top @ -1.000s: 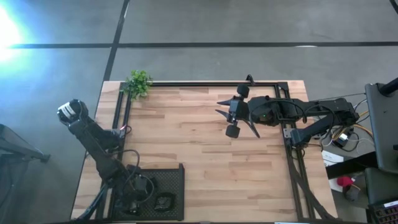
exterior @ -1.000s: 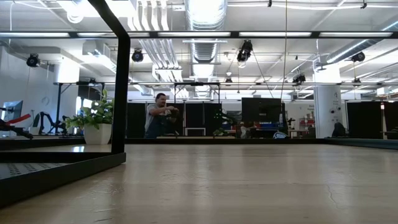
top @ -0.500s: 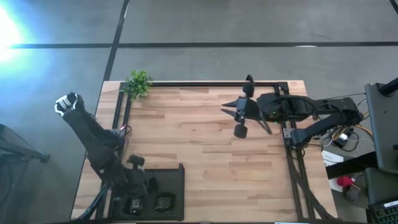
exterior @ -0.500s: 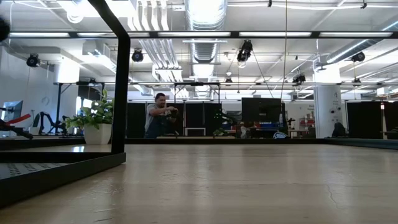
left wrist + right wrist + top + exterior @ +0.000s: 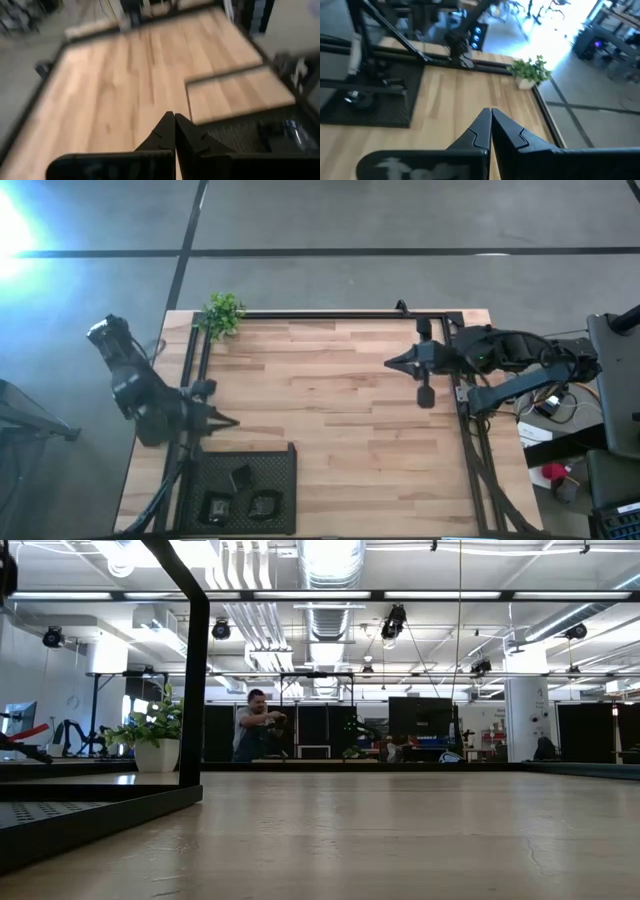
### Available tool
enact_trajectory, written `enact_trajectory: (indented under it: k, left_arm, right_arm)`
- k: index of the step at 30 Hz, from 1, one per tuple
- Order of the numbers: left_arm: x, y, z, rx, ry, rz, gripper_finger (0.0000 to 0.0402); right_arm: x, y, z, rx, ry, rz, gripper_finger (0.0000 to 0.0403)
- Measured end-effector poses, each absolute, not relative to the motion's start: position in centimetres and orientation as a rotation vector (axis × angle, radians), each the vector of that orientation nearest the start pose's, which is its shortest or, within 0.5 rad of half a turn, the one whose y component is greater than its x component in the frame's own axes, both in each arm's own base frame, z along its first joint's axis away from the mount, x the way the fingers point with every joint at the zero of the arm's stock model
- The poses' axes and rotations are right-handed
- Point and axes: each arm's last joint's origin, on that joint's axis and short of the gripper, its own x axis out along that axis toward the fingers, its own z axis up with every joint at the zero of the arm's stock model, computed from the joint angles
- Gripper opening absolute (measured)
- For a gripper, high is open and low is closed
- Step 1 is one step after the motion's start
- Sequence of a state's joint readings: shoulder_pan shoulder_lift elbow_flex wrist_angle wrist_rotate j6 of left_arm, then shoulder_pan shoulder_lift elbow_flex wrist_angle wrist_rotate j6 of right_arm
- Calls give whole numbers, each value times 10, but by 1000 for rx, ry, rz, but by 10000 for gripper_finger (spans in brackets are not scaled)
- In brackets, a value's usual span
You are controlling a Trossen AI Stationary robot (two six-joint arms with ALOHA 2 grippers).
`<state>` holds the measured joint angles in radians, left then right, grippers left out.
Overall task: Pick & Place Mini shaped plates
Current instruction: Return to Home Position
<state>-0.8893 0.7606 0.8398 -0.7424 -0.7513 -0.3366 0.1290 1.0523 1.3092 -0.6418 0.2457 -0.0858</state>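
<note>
No legible text, label, brand, number or sign was noted in any view. Pale marks on the housing of the right gripper point(image 5: 489, 112) and of the left gripper point(image 5: 174, 117) were too blurred to read
</note>
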Motion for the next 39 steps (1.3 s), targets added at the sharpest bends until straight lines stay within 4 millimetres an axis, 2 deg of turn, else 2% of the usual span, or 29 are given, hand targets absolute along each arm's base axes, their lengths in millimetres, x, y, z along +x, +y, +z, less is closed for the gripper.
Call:
enact_trajectory:
  k: [8,17,24,39]
  left_arm:
    - [78,-64,338,181,171,-108,0]
    - [53,-34,349,165,7,-143,0]
    - [38,-18,350,176,-93,-192,0]
    - [16,8,327,131,-195,-198,0]
  right_arm:
    - [163,16,398,-119,287,-36,8]
    - [129,13,373,-56,186,15,8]
    - [114,13,351,-16,95,78,8]
    - [87,10,315,25,21,77,8]
